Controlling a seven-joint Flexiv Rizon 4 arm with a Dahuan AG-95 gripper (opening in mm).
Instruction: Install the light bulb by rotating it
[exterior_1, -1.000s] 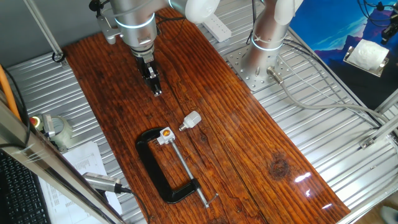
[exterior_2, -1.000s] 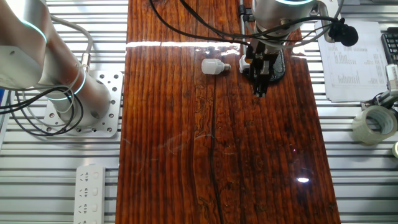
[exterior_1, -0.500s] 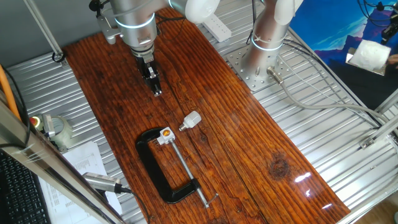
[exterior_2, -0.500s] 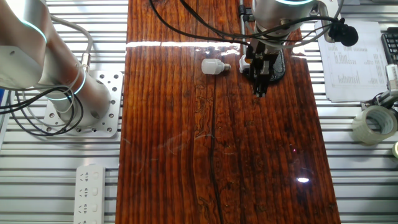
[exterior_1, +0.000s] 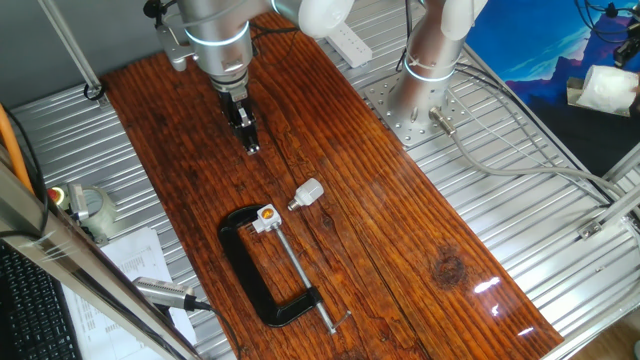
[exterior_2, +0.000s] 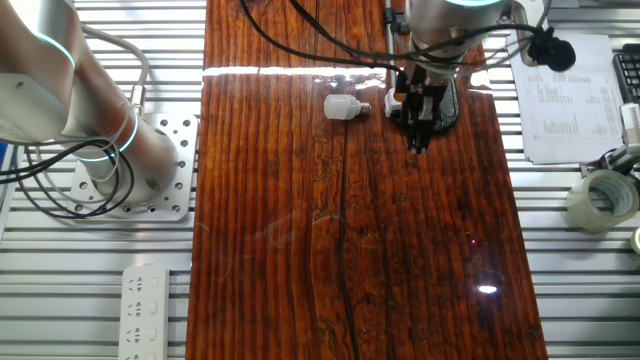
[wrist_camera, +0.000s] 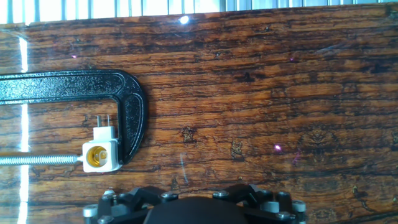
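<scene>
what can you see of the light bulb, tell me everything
The light bulb is small and whitish, with a pale, matte, plastic-looking head and a short silvery screw base. It lies on its side on the wooden board, base end pointing toward the white socket block held in the black C-clamp, but apart from it. Nothing touches it except the board. The gripper is well away from it and holds nothing. The hand view shows only the tip of the bulb's base.
</scene>
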